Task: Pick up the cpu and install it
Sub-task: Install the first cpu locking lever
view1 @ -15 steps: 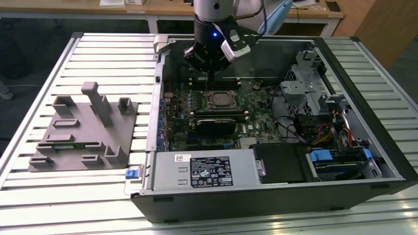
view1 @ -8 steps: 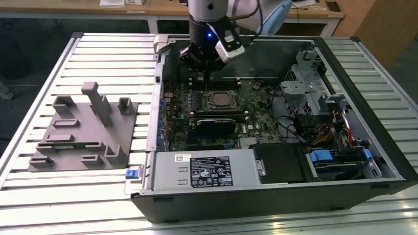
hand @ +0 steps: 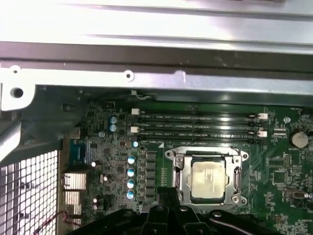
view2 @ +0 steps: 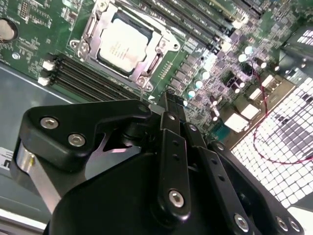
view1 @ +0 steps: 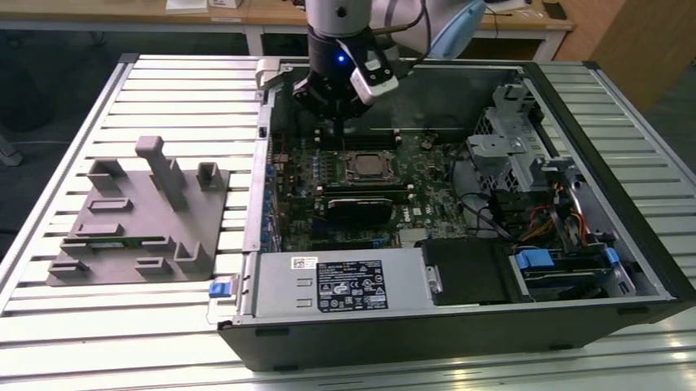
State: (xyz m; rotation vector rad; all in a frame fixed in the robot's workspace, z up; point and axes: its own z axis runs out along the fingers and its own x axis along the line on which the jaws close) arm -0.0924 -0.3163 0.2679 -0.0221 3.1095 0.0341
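At the near edge of the slatted counter (view1: pixel 130 342), one open PC case (view1: pixel 457 326) lies on its side, with one grey fixture (view1: pixel 142 220) just beside it on the exterior view's left. The fixture's recesses carry no chip that can be made out.

Inside the case, nearest the camera, sits one long grey box (view1: pixel 339 283) with a white label. Beyond it lies one motherboard (view1: pixel 326 220). On that board one cpu (view1: pixel 367 166) sits in one socket (view1: pixel 367 179); in the second wrist view the cpu (view2: pixel 124 41) rests flat inside the metal frame, silvery top up, and the first wrist view shows the same cpu (hand: pixel 209 178) square within the frame. Four memory slots (hand: pixel 195 125) run alongside the socket, apparently empty.

Farthest back, one gripper (view1: pixel 332 102) hangs above the board, just beyond the socket and apart from the cpu. Whether the jaws stand open or closed cannot be told; nothing is visibly held in them.

Judgement: the cpu appears placed in its socket, so the pick-and-place part seems done. Whether the frame is latched cannot be confirmed. Any further move calls for a clean vertical path, keeping clear of the socket lever and the slots.
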